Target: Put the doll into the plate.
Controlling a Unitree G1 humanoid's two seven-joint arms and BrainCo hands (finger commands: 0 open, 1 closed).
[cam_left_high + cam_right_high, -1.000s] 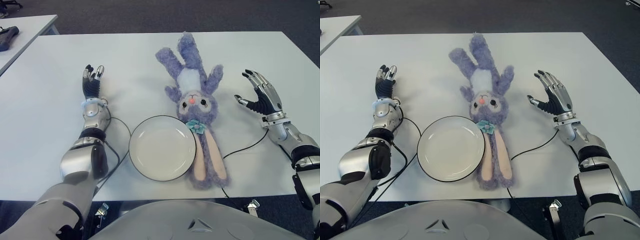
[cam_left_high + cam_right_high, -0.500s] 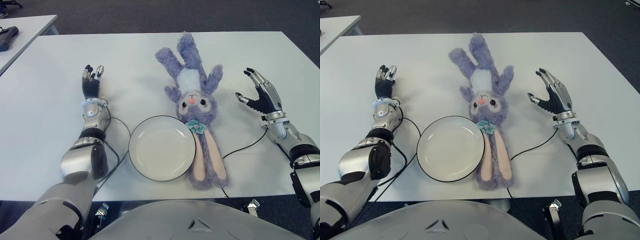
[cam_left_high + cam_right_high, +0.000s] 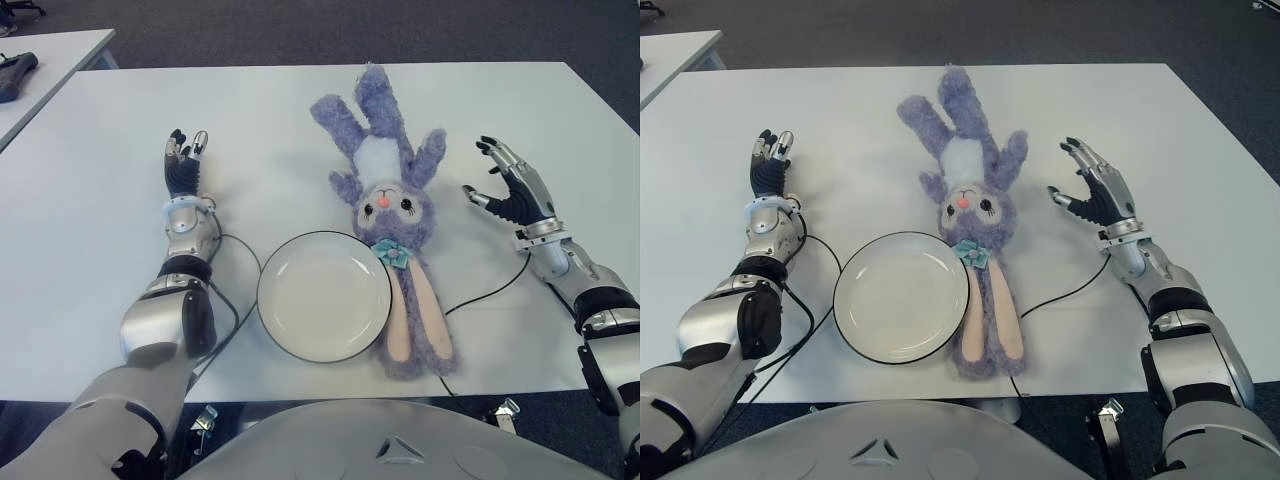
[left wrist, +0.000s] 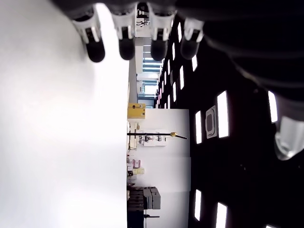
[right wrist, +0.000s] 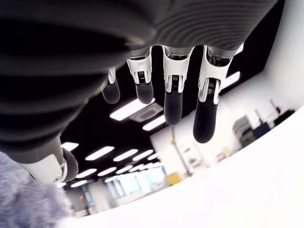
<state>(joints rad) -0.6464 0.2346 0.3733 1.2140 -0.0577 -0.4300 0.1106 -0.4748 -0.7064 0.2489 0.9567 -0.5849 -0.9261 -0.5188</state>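
A purple plush rabbit doll (image 3: 385, 205) lies on its back on the white table (image 3: 280, 110), feet toward the far edge and long ears toward me. Left of its ears sits a white plate (image 3: 324, 294) with a dark rim, nothing in it; the doll's left ear touches its rim. My right hand (image 3: 505, 187) is raised just right of the doll's head, fingers spread and holding nothing. A patch of purple fur (image 5: 19, 199) shows at the edge of the right wrist view. My left hand (image 3: 184, 162) shows open, left of the plate.
Black cables (image 3: 232, 300) run across the table on either side of the plate and under the doll's ears. Another white table (image 3: 50, 55) with a dark object stands at the far left. The table's far edge meets dark carpet.
My right hand has shifted a little left, closer to the doll's head. The doll, the plate and my left hand have not moved.
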